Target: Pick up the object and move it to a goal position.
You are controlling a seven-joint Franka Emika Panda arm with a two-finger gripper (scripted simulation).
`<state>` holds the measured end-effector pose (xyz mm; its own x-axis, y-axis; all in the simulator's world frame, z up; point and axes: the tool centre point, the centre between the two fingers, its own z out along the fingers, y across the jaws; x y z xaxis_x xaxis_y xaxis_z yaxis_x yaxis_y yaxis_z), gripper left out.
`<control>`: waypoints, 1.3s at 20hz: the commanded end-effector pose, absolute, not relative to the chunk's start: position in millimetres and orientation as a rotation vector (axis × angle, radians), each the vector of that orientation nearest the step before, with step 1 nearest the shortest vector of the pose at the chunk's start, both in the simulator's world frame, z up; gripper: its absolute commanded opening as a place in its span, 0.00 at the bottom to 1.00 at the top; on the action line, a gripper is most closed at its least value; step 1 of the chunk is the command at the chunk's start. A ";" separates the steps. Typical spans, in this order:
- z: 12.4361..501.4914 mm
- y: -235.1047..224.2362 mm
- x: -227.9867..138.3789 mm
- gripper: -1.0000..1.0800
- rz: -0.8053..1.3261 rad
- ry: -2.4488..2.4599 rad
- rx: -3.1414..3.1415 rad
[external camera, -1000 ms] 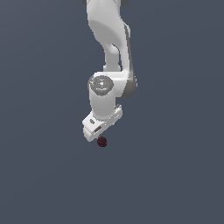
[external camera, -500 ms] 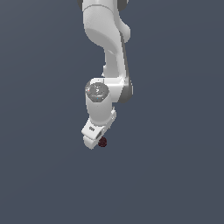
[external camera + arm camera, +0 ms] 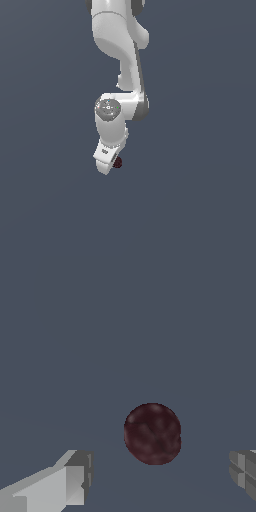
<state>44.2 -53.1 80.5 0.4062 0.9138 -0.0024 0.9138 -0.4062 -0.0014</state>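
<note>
The exterior view hides only the left part of the ball (image 3: 117, 162) behind the pincer (image 3: 106, 162). The wrist view shows the ball (image 3: 152, 433) whole between widely spread fingers (image 3: 70, 478), untouched and ungrasped.

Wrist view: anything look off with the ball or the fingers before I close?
Nothing stands out. The maroon ball looks whole and sits between the open gripper fingers, touching neither, a bit nearer one finger than the other.

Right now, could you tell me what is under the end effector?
The maroon ball sits between the open fingers, on plain grey ground. In the exterior view the end effector covers only the left part of the ball.
</note>
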 end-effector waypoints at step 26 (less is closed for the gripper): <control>28.4 -54.2 45.7 0.00 0.000 1.752 2.607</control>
